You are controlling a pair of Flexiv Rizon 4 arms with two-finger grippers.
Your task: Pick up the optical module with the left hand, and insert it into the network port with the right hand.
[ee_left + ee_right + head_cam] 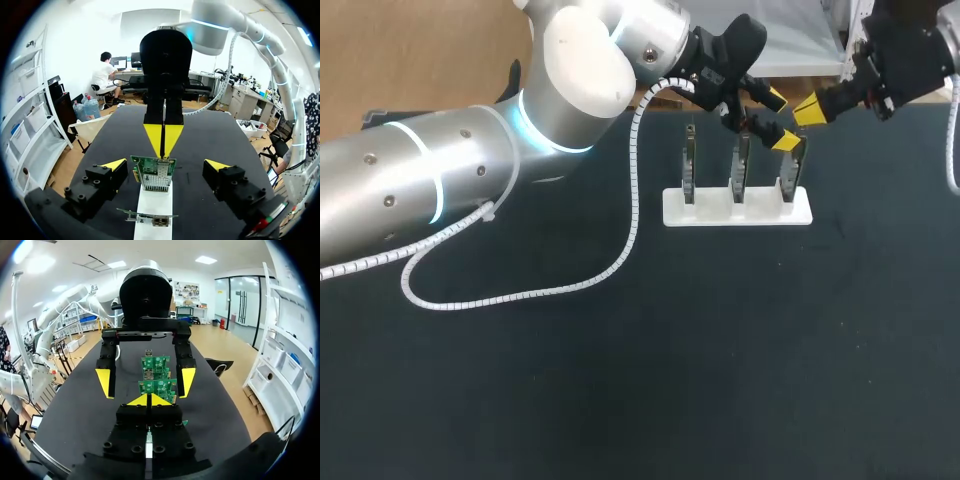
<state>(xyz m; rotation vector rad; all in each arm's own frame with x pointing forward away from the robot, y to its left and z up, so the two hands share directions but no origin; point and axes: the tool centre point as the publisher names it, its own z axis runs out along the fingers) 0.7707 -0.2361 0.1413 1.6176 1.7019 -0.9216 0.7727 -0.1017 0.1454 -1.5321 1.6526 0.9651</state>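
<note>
Bench (620, 400) carries a white stand (715, 212) holding three network cards upright in a row. The end card (150, 176) (the one nearest the right arm) stands between the fingers of the left gripper (780, 118). That gripper is wide open, one yellow tip on either side of the card and neither touching it.

The right gripper (163, 139) faces it from the opposite side. Its two yellow tips are pressed together, poised just above the card's top edge. Nothing can be made out between them.

The optical module cannot be identified in any view. The network port shows only as a metal housing (161, 172) on the end card's face.

A white spiral-wrapped cable (520, 297) trails from the left arm across the bench.
</note>
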